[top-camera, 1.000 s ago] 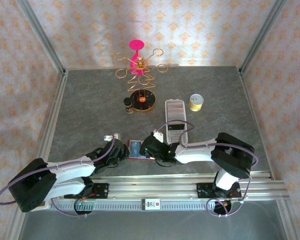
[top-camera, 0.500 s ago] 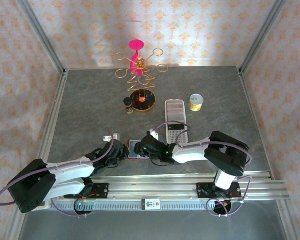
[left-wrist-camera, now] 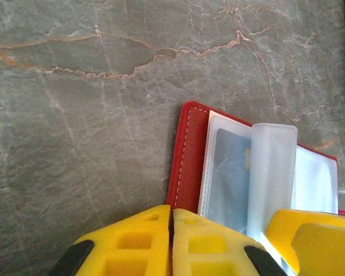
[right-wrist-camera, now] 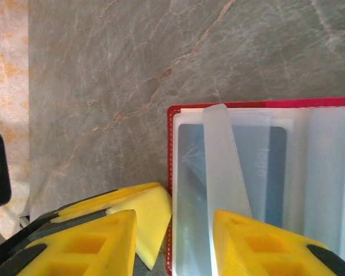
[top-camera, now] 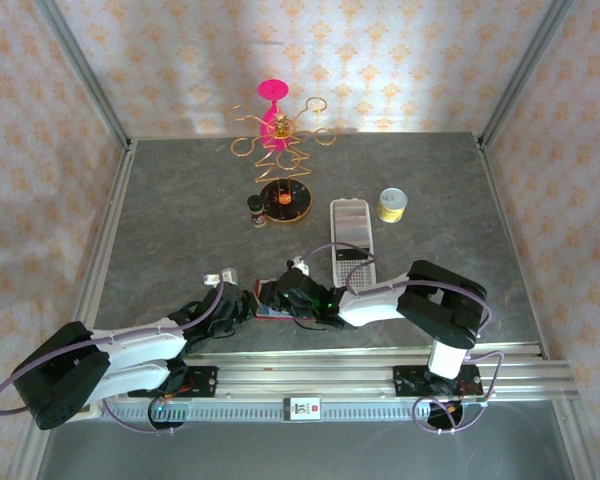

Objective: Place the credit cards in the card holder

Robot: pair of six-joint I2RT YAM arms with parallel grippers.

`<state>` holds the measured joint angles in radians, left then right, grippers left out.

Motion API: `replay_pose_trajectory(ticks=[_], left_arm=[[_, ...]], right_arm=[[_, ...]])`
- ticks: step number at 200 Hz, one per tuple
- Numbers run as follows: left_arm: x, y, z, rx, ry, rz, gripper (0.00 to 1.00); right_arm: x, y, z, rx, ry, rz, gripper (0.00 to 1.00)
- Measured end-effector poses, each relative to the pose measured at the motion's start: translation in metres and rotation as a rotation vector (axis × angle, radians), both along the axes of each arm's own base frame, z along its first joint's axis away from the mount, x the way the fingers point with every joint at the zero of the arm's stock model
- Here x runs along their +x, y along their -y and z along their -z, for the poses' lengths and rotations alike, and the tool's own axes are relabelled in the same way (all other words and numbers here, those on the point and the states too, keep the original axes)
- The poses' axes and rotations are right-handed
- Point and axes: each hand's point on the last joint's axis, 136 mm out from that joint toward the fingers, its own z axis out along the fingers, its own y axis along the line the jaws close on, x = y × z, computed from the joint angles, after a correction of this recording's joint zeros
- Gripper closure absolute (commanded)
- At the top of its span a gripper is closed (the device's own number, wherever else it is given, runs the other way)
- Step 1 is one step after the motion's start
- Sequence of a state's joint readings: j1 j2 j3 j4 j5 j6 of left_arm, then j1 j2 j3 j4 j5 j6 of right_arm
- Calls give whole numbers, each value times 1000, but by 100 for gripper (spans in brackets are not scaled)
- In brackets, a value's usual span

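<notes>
The red card holder (left-wrist-camera: 187,155) lies open on the grey stone-patterned surface (top-camera: 180,220) at its near edge, between the two arms. Its clear pockets face up. A blue credit card (right-wrist-camera: 264,167) sits inside one of the pockets, and one clear pocket leaf (right-wrist-camera: 221,167) stands up from the stack.

The left claw (left-wrist-camera: 172,214) is closed, its yellow fingers pressed together with nothing visible between them. Its tips are at the near left edge of the holder's red cover. The right claw (right-wrist-camera: 173,221) reaches in from the right with its jaws partly apart over the near edge of the holder. The raised leaf runs along the inner side of its right finger and is not clamped.

Farther back on the surface, a long white perforated tray (top-camera: 348,225) lies to the right of centre, with a yellow-labelled tin can just to its right. A gold wire stand with a separate pink object behind it rises near the far wall, and a small dark jar (top-camera: 256,210) stands beside its round base.
</notes>
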<state>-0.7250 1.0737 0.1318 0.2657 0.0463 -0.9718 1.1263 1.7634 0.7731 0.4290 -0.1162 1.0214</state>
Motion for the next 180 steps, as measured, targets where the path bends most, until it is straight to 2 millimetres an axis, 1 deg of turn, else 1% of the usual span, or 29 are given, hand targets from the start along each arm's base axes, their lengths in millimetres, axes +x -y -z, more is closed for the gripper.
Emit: replay_pose_trajectory(ticks=[20, 43, 65, 78, 90, 100, 112, 121, 138, 158, 180], left_arm=[[-1, -1, 0, -6, 4, -1, 90], [-2, -1, -1, -14, 5, -5, 90], [-3, -2, -2, -26, 5, -11, 87], [-3, -2, -2, -31, 4, -14, 85], [-5, -3, -3, -31, 2, -14, 83], [-6, -4, -3, -32, 0, -16, 83], [-8, -6, -4, -29, -3, -18, 81], [-9, -8, -4, -25, -7, -22, 80], [-13, -10, -5, -17, -10, -20, 78], [-16, -15, -5, -5, -13, -25, 76], [-16, -19, -7, 27, -18, -31, 74]], right_arm=[[2, -11, -13, 54, 15, -14, 60], [5, -25, -34, 136, 47, -29, 59], [10, -36, -54, 187, 87, -46, 59], [13, -39, -64, 202, 112, -52, 59], [18, -37, -74, 208, 139, -53, 59], [24, -31, -84, 210, 164, -47, 59], [35, -20, -102, 212, 208, -33, 59], [45, -8, -118, 215, 250, -17, 58], [62, 18, -148, 190, 340, 24, 62], [72, 48, -171, 101, 444, 43, 62], [73, 77, -188, -56, 594, 6, 60]])
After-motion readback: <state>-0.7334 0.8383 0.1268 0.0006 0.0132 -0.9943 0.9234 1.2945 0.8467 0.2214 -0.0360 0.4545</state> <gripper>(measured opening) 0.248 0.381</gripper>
